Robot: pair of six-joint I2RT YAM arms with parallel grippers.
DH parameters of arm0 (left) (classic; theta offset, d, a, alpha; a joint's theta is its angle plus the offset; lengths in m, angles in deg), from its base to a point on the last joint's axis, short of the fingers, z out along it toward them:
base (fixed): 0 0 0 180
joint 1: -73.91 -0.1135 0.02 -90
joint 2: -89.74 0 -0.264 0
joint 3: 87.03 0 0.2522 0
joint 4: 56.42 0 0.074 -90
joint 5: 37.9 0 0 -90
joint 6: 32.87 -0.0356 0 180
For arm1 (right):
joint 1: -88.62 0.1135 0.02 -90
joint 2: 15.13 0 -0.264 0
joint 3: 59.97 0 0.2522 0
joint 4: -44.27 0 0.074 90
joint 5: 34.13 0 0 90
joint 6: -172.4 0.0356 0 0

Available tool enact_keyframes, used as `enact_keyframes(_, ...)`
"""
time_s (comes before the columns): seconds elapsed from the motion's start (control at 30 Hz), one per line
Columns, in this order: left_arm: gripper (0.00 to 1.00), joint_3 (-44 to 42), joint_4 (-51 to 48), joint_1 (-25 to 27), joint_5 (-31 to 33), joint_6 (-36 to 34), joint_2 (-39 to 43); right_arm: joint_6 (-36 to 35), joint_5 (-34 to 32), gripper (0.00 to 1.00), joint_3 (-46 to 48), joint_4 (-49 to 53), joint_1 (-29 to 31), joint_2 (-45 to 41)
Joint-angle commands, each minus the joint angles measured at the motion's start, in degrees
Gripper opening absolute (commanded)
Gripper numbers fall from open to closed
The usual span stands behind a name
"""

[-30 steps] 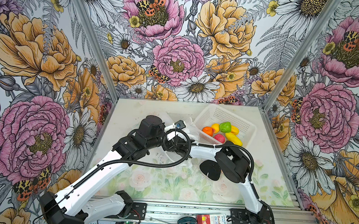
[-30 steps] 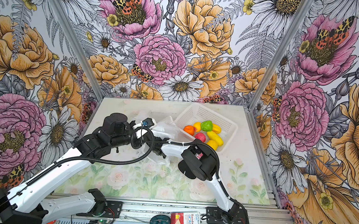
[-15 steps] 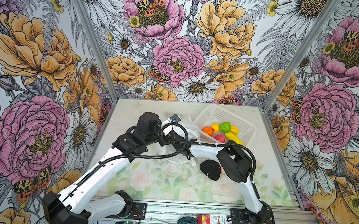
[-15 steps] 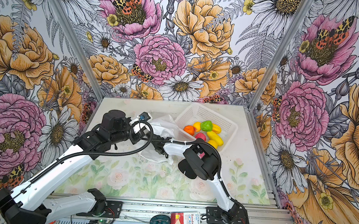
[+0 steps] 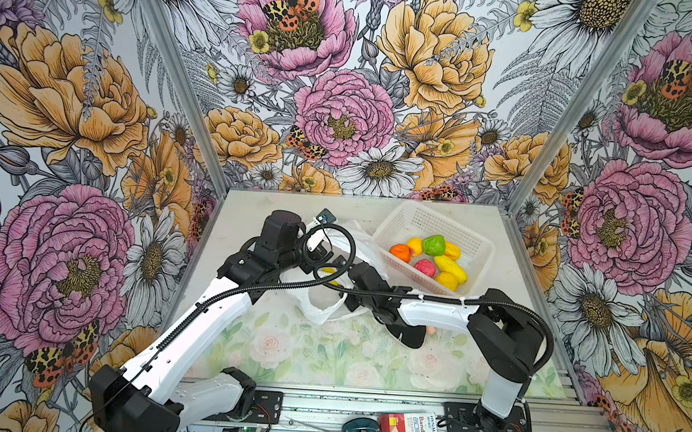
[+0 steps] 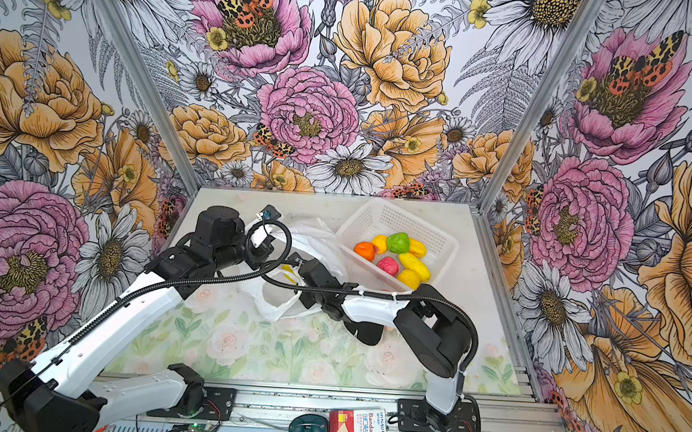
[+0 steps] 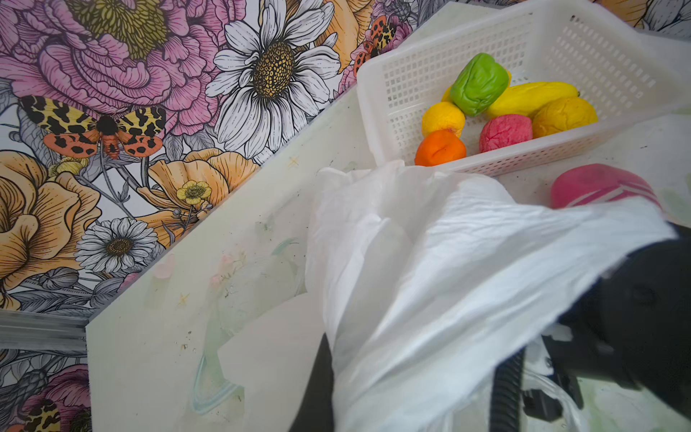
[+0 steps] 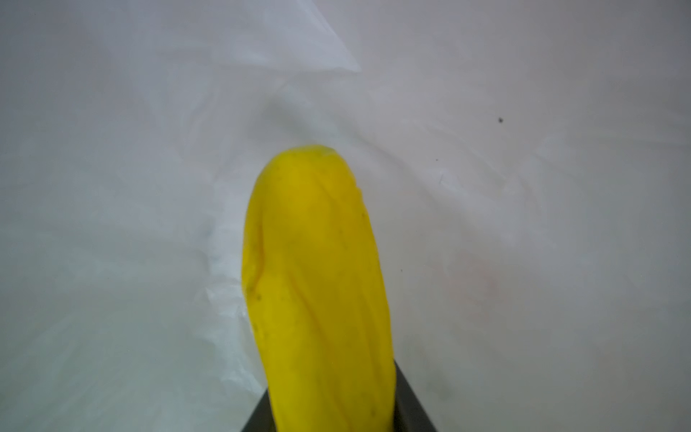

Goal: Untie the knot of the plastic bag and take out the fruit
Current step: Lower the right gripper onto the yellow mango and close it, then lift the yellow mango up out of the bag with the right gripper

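The bag [image 7: 430,262] lies on the bench [image 5: 285,346] just beside the basket [image 7: 579,48], its mouth turned toward the right arm. No knot shows. A handle loop [image 5: 325,309] lies slack on the bench, farther from the basket than the bag's body. So the untying looks done, and the job is down to emptying.

The left end effector [image 5: 320,248] is pressed together on a fold of the bag's upper film and holds it up off the bench. That lift is why the mouth stands open like a tent; thin film would otherwise sag over whatever is inside.

The right end effector [image 8: 332,407] reaches in under the lifted film. Its wrist view shows a yellow fruit [image 8: 314,262] lying lengthwise between two dark fingers [image 8: 405,415], with white film all round. The fruit appears pinched, though only the finger bases show, so I cannot judge how firm the hold is. Taking it across its narrow sides suits an oblong, glossy shape.

Seven fruits [image 5: 425,267] already sit in the basket, which stands close enough to the bag to keep each carry short. A doll [image 7: 598,183] lies on the bench just beside the basket's near wall. Drawing the yellow fruit out will likely need a path that doesn't snag the film.
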Motion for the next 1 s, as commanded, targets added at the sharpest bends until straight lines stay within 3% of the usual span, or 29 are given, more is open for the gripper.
enact_keyframes(0.0,0.00,1.5,0.7,-0.4,0.9,1.3,-0.5,-2.2,5.6,0.21,1.3,-6.9,1.1,-2.8)
enact_keyframes(0.2,0.00,1.5,0.6,-0.8,2.2,1.5,-0.6,-3.4,9.1,0.17,2.8,-8.0,2.7,-4.5)
enact_keyframes(0.5,0.00,2.3,-0.1,-2.9,3.1,2.9,-1.7,-3.4,7.6,0.15,7.7,-10.3,3.2,-11.3)
enact_keyframes(0.97,0.00,2.6,-0.7,-3.6,3.2,3.2,-2.5,-1.1,6.8,0.16,21.7,-15.9,4.6,-37.4)
